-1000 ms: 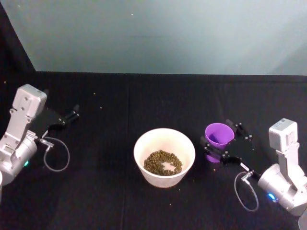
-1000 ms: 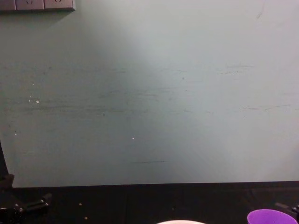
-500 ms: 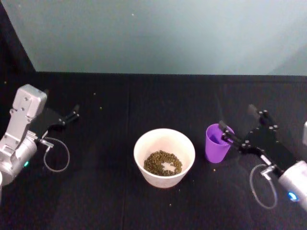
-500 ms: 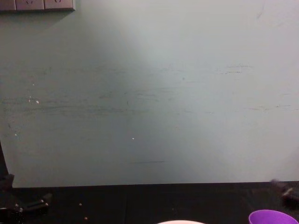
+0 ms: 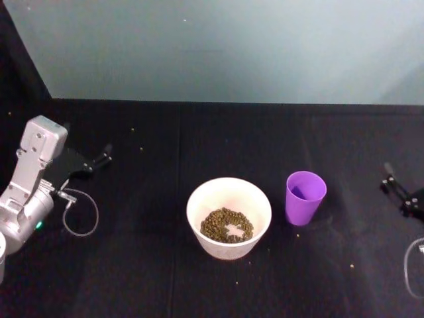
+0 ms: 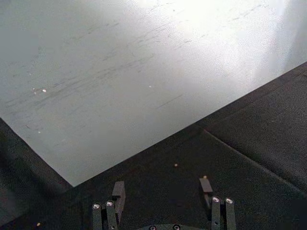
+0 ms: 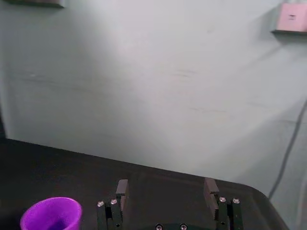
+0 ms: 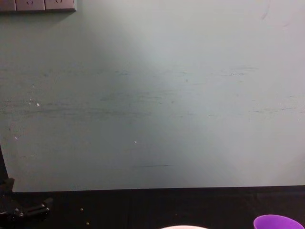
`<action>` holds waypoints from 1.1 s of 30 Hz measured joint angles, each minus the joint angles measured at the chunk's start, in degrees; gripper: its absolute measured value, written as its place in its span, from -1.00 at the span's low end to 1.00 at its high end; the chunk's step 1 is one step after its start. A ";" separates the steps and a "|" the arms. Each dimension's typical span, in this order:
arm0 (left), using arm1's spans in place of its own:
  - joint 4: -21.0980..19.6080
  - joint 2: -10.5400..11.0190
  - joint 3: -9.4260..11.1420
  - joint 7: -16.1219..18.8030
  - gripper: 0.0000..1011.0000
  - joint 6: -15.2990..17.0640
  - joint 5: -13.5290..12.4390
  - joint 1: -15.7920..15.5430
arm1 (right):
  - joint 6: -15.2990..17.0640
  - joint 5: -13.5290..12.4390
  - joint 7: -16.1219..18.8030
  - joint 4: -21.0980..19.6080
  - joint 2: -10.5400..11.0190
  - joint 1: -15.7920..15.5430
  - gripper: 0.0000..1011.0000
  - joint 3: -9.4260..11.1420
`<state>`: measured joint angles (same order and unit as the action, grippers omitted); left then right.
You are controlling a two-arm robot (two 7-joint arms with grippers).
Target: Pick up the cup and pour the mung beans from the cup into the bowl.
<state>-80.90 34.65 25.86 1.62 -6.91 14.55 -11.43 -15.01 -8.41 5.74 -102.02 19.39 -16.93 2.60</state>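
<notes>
Standing upright on the desk [image 5: 199,132], the bowl [image 5: 228,217] and the cup [image 5: 305,197] are sitting side by side near the middle, the bowl already carrying the beans [image 5: 226,224] in a heap on its floor. The cup's long axis is running vertical, its mouth facing up, and from the head view its inside is looking bare, so the pour is likely finished and little is remaining but to clear off.

The right pincer [image 5: 396,187] is hanging at the right edge of the desk, well apart from the cup, which is lying to its left; the bowl is lying farther off on that same line, beyond the cup. Its wrist view is showing the jaws spread wide and gripping nothing, with the cup off to one side of the gap rather than between them.

The left pincer [image 5: 99,160] is resting parked at the far left, also spread open and empty, with the bowl well to its right and the cup farther still. The right arm is therefore the nearer one to the cup, should another grasp be called for.

A few stray beans are dotting the desk around the cup's foot.
</notes>
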 joint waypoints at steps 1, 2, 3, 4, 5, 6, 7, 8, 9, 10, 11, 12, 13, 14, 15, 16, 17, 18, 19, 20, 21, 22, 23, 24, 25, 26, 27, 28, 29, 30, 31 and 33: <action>0.00 0.00 0.00 0.00 1.00 0.00 0.00 0.00 | 0.09 0.19 -0.55 0.23 -0.56 -0.08 0.98 0.50; 0.00 0.00 0.00 0.00 1.00 0.00 0.00 0.00 | 0.20 0.21 -0.70 0.43 -0.81 -0.08 0.98 0.73; 0.00 0.00 0.00 0.00 1.00 0.00 0.00 0.00 | 0.39 0.23 -0.86 0.68 -1.13 -0.04 0.98 1.00; 0.00 0.00 0.00 0.00 1.00 0.00 0.00 0.00 | 0.50 0.24 -0.90 0.83 -1.25 0.03 0.98 1.11; 0.00 0.00 0.00 0.00 1.00 0.00 0.00 0.00 | 0.62 0.26 -0.89 0.99 -1.35 0.11 0.98 1.20; 0.00 0.00 0.00 0.00 1.00 0.00 0.00 0.00 | 0.73 0.27 -0.86 1.12 -1.44 0.20 0.98 1.28; 0.00 0.00 0.00 0.00 1.00 0.00 0.00 0.00 | 0.89 0.28 -0.79 1.35 -1.60 0.36 0.98 1.42; 0.00 0.00 0.00 0.00 1.00 0.00 0.00 0.00 | 0.89 0.29 -0.78 1.36 -1.60 0.36 0.98 1.43; 0.00 0.00 0.00 0.00 1.00 0.00 0.00 0.00 | 0.89 0.30 -0.77 1.36 -1.60 0.36 0.98 1.43; 0.00 0.00 0.00 0.00 1.00 0.00 0.00 0.00 | 0.90 0.30 -0.77 1.35 -1.60 0.34 0.98 1.43; 0.00 0.00 0.00 0.00 1.00 0.00 0.00 0.00 | 0.89 0.30 -0.77 1.34 -1.60 0.32 0.98 1.43; 0.00 0.00 0.00 0.00 1.00 0.00 0.00 0.00 | 0.88 0.31 -0.77 1.33 -1.60 0.31 0.98 1.43; 0.00 0.00 0.00 0.00 1.00 0.00 0.00 0.00 | 0.87 0.31 -0.77 1.32 -1.60 0.30 0.98 1.43; 0.00 0.00 0.00 0.00 1.00 0.00 0.00 0.00 | 0.85 0.32 -0.78 1.30 -1.59 0.27 0.98 1.42; 0.00 0.00 0.00 0.00 1.00 0.00 0.00 0.00 | 0.84 0.32 -0.77 1.29 -1.59 0.26 0.98 1.42; 0.00 0.00 0.00 0.00 1.00 0.00 0.00 0.00 | 0.83 0.33 -0.78 1.26 -1.58 0.24 0.98 1.42; 0.00 0.00 0.00 0.00 1.00 0.00 0.00 0.00 | 0.82 0.33 -0.78 1.24 -1.58 0.23 0.98 1.41; 0.00 0.00 0.00 0.00 1.00 0.00 0.00 0.00 | 0.80 0.34 -0.78 1.21 -1.58 0.21 0.98 1.40; 0.00 0.00 0.00 0.00 1.00 0.00 0.00 0.00 | 0.79 0.35 -0.78 1.20 -1.57 0.20 0.98 1.40; 0.00 0.00 0.00 0.00 1.00 0.00 0.00 0.00 | 0.79 0.35 -0.78 1.19 -1.57 0.19 0.98 1.40; 0.00 0.00 0.00 0.00 1.00 0.00 0.00 0.00 | 0.78 0.36 -0.79 1.18 -1.56 0.18 0.98 1.39; 0.00 0.00 0.00 0.00 1.00 0.00 0.00 0.00 | 0.77 0.36 -0.80 1.16 -1.56 0.17 0.98 1.38; 0.00 0.00 0.00 0.00 1.00 0.00 0.00 0.00 | 0.76 0.37 -0.81 1.15 -1.56 0.17 0.98 1.38; 0.00 0.00 0.00 0.00 1.00 0.00 0.00 0.00 | 0.76 0.37 -0.82 1.14 -1.55 0.17 0.98 1.38; 0.00 0.00 0.00 0.00 1.00 0.00 0.00 0.00 | 0.76 0.38 -0.82 1.13 -1.55 0.16 0.98 1.37; 0.00 0.00 0.00 0.00 1.00 0.00 0.00 0.00 | 0.75 0.39 -0.83 1.12 -1.54 0.15 0.98 1.37; 0.00 0.00 0.00 0.00 1.00 0.00 0.00 0.00 | 0.74 0.39 -0.84 1.12 -1.54 0.15 0.98 1.37; 0.00 0.00 0.00 0.00 1.00 0.00 0.00 0.00 | 0.74 0.39 -0.84 1.11 -1.53 0.15 0.98 1.37; 0.00 0.00 0.00 0.00 1.00 0.00 0.00 0.00 | 0.74 0.39 -0.85 1.11 -1.53 0.14 0.98 1.37; 0.00 0.00 0.00 0.00 1.00 0.00 0.00 0.00 | 0.73 0.40 -0.86 1.10 -1.53 0.13 0.98 1.37; 0.00 0.00 0.00 0.00 1.00 0.00 0.00 0.00 | 0.73 0.39 -0.86 1.10 -1.52 0.13 0.98 1.37; 0.00 0.00 0.00 0.00 1.00 0.00 0.00 0.00 | 0.72 0.39 -0.87 1.08 -1.51 0.12 0.98 1.37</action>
<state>-80.90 34.64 25.86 1.62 -6.91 14.55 -11.43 -14.29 -8.01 4.86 -100.93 17.88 -16.82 3.97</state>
